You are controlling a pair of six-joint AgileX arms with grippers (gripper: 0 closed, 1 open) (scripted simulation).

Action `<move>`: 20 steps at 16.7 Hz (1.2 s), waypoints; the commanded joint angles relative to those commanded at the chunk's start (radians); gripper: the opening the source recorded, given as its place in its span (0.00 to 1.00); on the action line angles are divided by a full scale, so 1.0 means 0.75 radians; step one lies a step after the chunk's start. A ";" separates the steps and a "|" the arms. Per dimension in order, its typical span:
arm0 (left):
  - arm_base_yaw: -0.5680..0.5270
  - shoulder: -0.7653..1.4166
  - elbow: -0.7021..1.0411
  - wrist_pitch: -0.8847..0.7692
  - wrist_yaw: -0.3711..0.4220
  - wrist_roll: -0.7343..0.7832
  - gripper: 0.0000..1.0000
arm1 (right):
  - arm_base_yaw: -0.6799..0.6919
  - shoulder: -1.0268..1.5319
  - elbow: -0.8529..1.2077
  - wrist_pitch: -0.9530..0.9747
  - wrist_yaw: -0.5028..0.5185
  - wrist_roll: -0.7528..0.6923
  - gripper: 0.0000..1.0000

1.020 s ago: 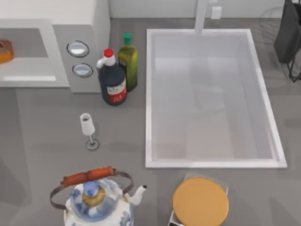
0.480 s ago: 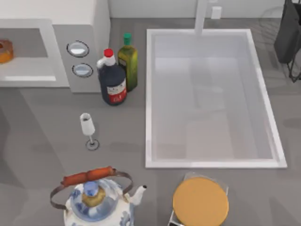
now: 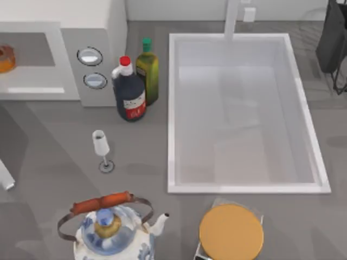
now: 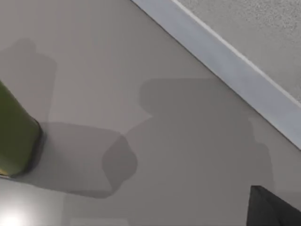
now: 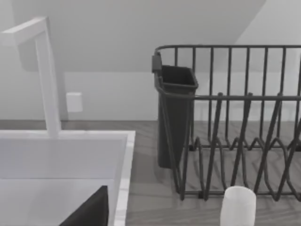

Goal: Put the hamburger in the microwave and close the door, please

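Hamburger (image 3: 5, 58) inside microwave (image 3: 92, 43) — sink (image 3: 173, 108) to its right.

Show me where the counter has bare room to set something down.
Free: the counter between microwave, glass and kettle; the strip between glass and sink; the corner right of the tan disc. Crowded: the two bottles wedged between microwave and sink.

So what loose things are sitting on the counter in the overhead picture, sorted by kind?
Bottles: 2, a dark sauce bottle and a green oil bottle.
Wine glass: 1.
Kettle: 1.
Flat orange disc: 1.
Hamburger, in the microwave: 1.
Total: 6.
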 joint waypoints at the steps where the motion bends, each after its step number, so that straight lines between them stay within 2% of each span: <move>1: -0.031 -0.024 -0.038 0.010 -0.019 -0.031 0.00 | 0.000 0.000 0.000 0.000 0.000 0.000 1.00; 4: -0.078 -0.062 -0.106 0.024 -0.050 -0.081 0.00 | 0.000 0.000 0.000 0.000 0.000 0.000 1.00; 9: -0.076 -0.058 -0.105 0.023 -0.050 -0.084 0.00 | 0.000 0.000 0.000 0.000 0.000 0.000 1.00; 11: -0.123 -0.083 -0.121 0.025 -0.094 -0.132 0.00 | 0.000 0.000 0.000 0.000 0.000 0.000 1.00; 14: -0.267 -0.144 -0.159 0.030 -0.199 -0.248 0.00 | 0.000 0.000 0.000 0.000 0.000 0.000 1.00; 20: -0.664 -0.269 -0.234 0.041 -0.426 -0.512 0.00 | 0.000 0.000 0.000 0.000 0.000 0.000 1.00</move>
